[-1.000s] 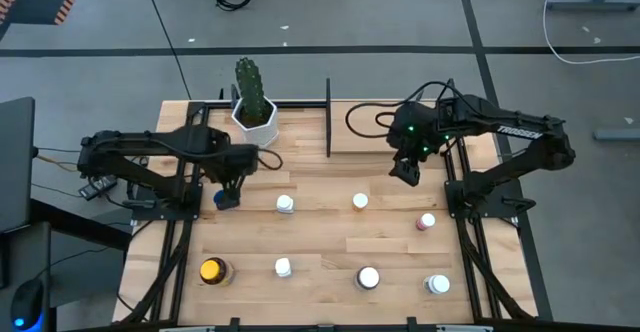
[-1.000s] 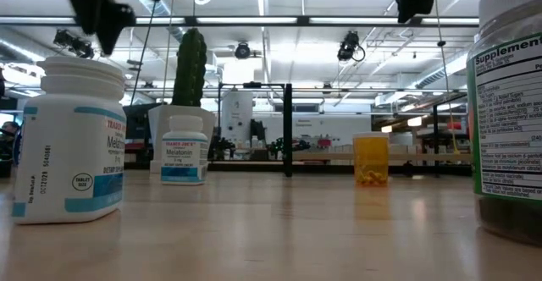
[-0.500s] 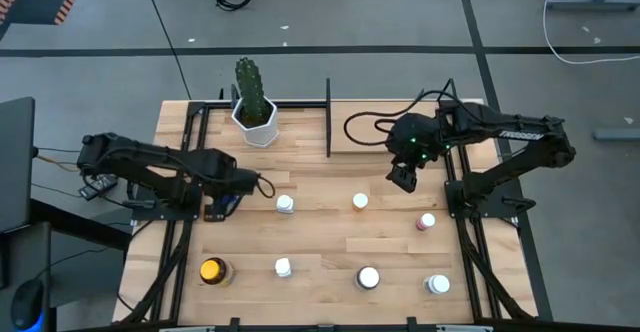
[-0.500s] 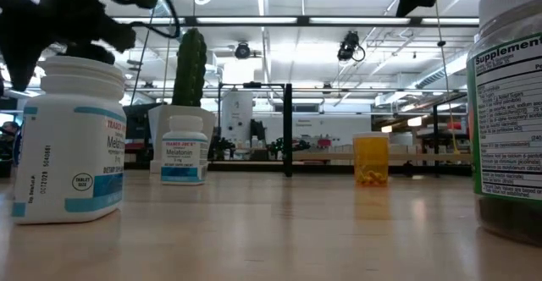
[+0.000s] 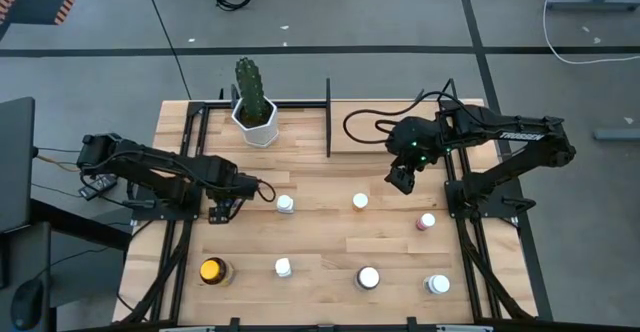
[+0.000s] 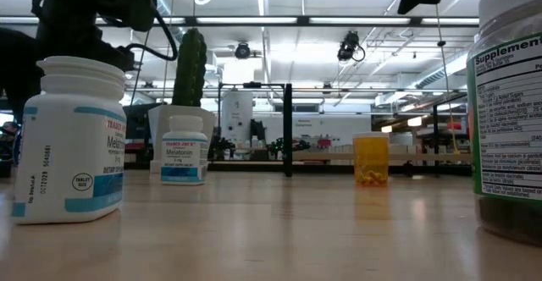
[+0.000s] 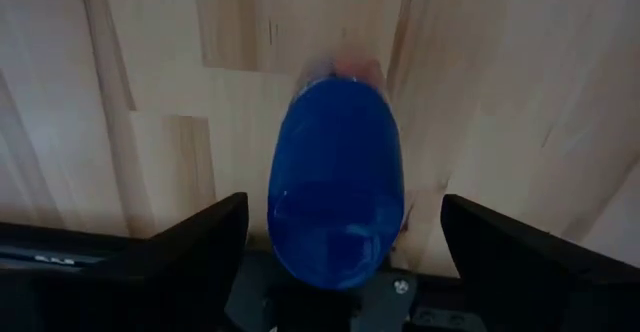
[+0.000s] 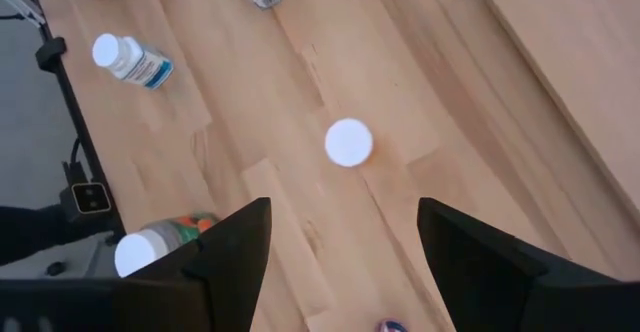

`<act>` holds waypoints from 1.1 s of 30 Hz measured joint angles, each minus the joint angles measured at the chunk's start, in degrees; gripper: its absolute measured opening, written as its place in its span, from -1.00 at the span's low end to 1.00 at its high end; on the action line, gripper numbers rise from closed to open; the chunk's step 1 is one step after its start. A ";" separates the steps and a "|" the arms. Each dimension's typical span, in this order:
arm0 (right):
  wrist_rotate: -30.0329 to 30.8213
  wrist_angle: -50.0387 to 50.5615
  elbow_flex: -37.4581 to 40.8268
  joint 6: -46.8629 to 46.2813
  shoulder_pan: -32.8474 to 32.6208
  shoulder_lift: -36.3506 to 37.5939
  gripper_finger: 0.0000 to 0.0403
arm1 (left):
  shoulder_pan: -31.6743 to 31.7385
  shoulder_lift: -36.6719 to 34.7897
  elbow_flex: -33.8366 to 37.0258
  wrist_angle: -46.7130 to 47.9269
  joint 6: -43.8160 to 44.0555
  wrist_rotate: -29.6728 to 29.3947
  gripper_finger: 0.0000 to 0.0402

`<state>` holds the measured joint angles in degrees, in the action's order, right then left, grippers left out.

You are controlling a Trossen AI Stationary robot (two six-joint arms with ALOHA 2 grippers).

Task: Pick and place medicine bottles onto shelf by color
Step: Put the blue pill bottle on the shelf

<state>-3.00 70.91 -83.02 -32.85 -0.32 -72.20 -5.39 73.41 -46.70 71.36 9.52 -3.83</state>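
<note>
Left pincer [image 7: 335,272] spread wide around blue bottle [image 7: 335,177], its cap in plain view.

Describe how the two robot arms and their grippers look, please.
Both arms are dark, nearly black, jointed links with black cables looping off them. The right arm carries white lettering and a small green light. The left gripper and right gripper have broad, flat dark fingers.

Your table [image 5: 320,247]: slatted light wood, standing on grey concrete floor [image 5: 400,22] w/ dark seam lines. You have a white cable [image 5: 590,17] loose on floor at far right. Ceiling strip lights [image 6: 296,19] lit, bright throughout.
</note>
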 joint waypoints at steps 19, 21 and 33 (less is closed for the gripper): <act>1.24 0.07 0.02 2.21 0.00 0.00 0.29 | 0.44 -0.02 -0.31 -2.00 1.91 0.13 -0.06; 2.86 0.09 0.02 2.80 0.02 0.00 0.29 | 0.46 0.00 -1.35 -1.73 2.12 0.11 -0.07; 4.72 2.29 0.02 2.80 1.98 0.13 0.29 | 4.43 0.90 -20.83 -1.23 0.85 -0.72 0.00</act>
<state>1.72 73.21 -83.00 -30.05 1.66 -72.07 -0.96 74.30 -67.53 70.12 10.37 -4.55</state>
